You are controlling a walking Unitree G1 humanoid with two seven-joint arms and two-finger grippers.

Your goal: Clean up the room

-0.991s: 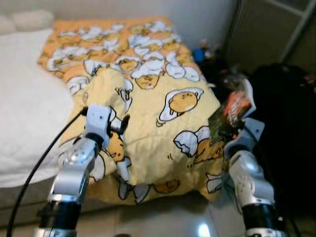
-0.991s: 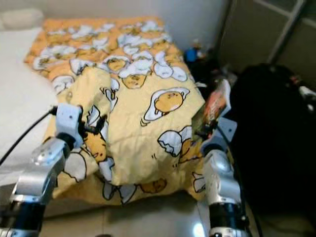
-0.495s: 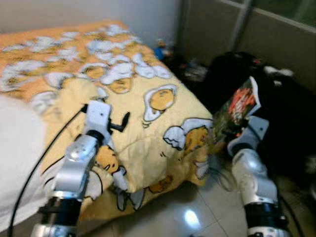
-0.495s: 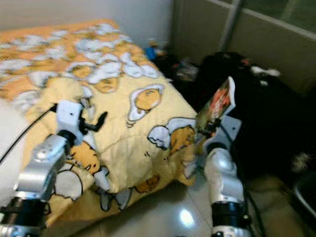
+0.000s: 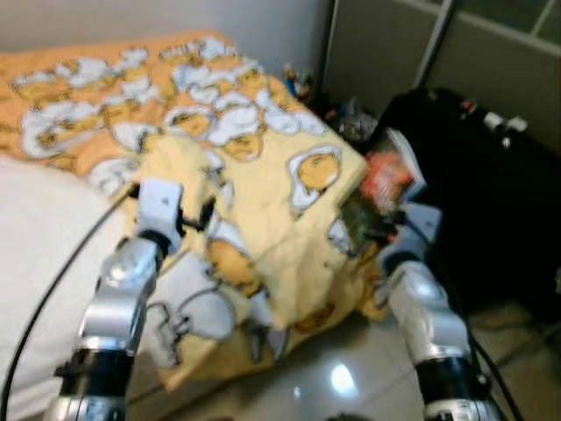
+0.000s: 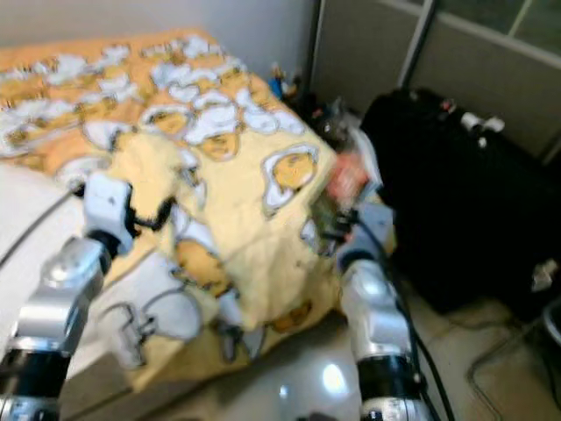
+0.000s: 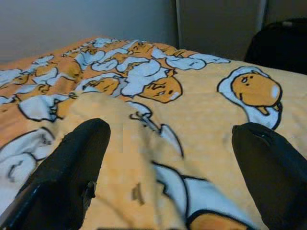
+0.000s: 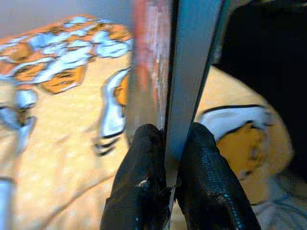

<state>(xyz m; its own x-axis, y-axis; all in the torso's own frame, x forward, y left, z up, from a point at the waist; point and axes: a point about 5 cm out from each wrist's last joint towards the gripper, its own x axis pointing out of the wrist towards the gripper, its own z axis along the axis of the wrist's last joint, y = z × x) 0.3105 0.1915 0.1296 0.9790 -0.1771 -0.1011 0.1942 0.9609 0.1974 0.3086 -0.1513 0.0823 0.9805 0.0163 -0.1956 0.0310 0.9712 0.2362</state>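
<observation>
1. Jaws: left gripper (image 7: 168, 177) spread wide, empty, hovering over the yellow egg-print blanket (image 5: 263, 202); right gripper (image 8: 168, 167) pinched narrow on a thin packet (image 5: 379, 186), reddish print on one face, silvery on the other.
2. Left side: white bedding (image 5: 44, 237) takes up more of the head views than half a second ago, and the blanket sits more central. Whole picture shifted, so that's the camera swinging, not the bed things moving.
3. Middle: the blanket's folded-over corner hangs off the bed edge toward the glossy floor tiles (image 5: 342, 386), as before. Left gripper is moving over the fold, touching nothing that I can see.
4. Right side: packet stays upright in the right gripper, beside the bed corner, between blanket and the black suitcase (image 5: 473, 193). Frames blurred; print unreadable.
5. Far right: small clutter (image 6: 333, 114) on the floor between bed and suitcase, too smeared to name.
6. Read: robot looks mid-turn while carrying the packet. Pickup seems done; drop-off spot not evident yet, so this item is likely about half handled.
</observation>
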